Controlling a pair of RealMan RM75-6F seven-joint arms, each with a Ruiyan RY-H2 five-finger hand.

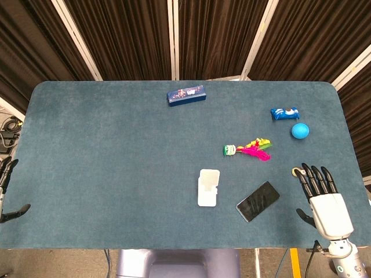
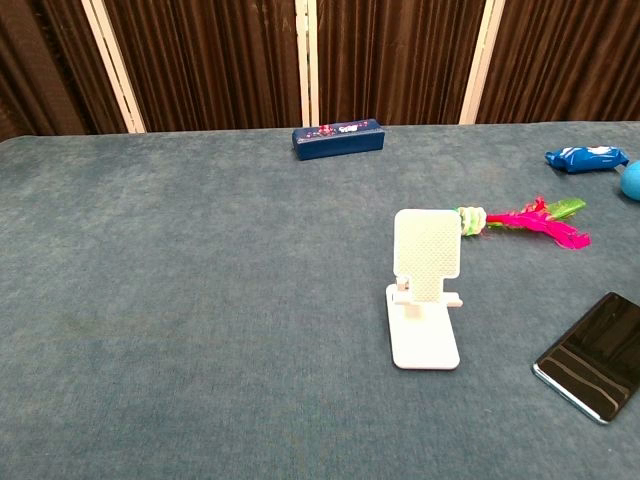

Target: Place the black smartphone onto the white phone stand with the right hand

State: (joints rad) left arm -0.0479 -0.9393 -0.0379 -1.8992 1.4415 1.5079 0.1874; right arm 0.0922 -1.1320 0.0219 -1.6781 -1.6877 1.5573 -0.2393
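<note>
The black smartphone (image 1: 258,201) (image 2: 595,356) lies flat on the blue table, just right of the white phone stand (image 1: 208,187) (image 2: 427,288), which stands upright with nothing on it. My right hand (image 1: 320,194) hovers at the table's front right, fingers spread and holding nothing, a short way right of the phone. At the far left edge of the head view, my left hand (image 1: 7,188) shows only in part, fingers apart. Neither hand appears in the chest view.
A blue box (image 1: 186,95) (image 2: 338,138) lies at the back middle. A blue snack packet (image 1: 284,113) (image 2: 586,157), a blue ball (image 1: 299,131) (image 2: 632,180) and a pink-green feather toy (image 1: 250,149) (image 2: 520,220) sit behind the phone.
</note>
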